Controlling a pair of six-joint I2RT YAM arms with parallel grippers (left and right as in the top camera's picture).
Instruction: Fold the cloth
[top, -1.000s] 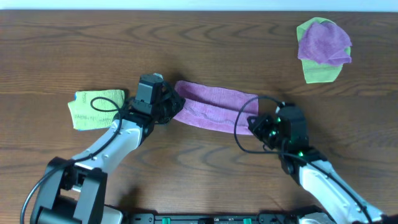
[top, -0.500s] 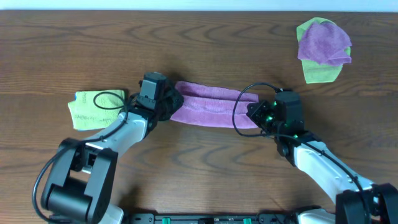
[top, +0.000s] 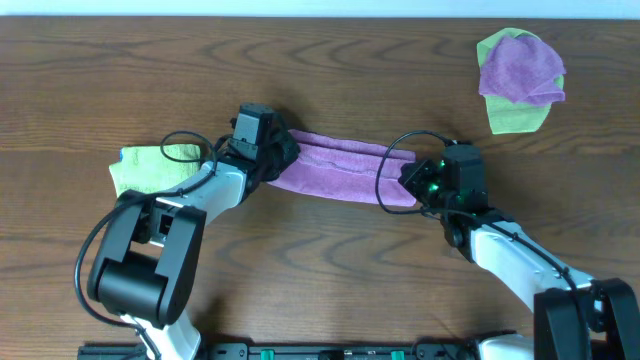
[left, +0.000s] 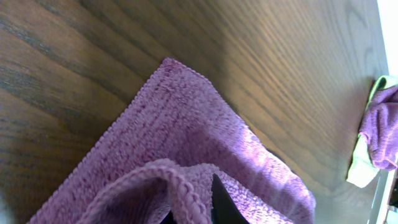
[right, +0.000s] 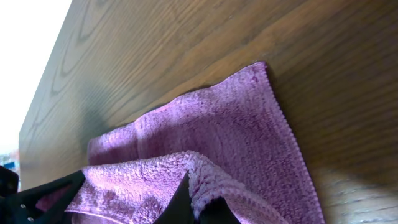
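Seen from the room, a dark wood-grain bench (top: 330, 60) carries the whole scene, with two robot arms reaching in from its near edge. The left arm (top: 200, 195) angles up and to the right. The right arm (top: 510, 255) angles up and to the left, and a loop of black cable arches over its wrist.

Between them lies the purple cloth (top: 340, 170), stretched into a long, narrow band near the middle of the bench. It slopes slightly, the left end farther from the arms' bases than the right. Most of it lies flat on the wood.

A bundle of purple fabric on light green fabric (top: 518, 75) sits well apart in the far right corner. A light green cloth (top: 140, 172) lies flat near the left edge, partly under the left arm.

The left fingers (left: 221, 205) are clenched on the left end of the purple cloth, where the wrist camera shows a hemmed edge raised in a soft ridge above the layer beneath. The right fingers (right: 177, 205) are clenched on the right end, where a similar fold stands up over the flat layer. That layer's corner rests on the bench.
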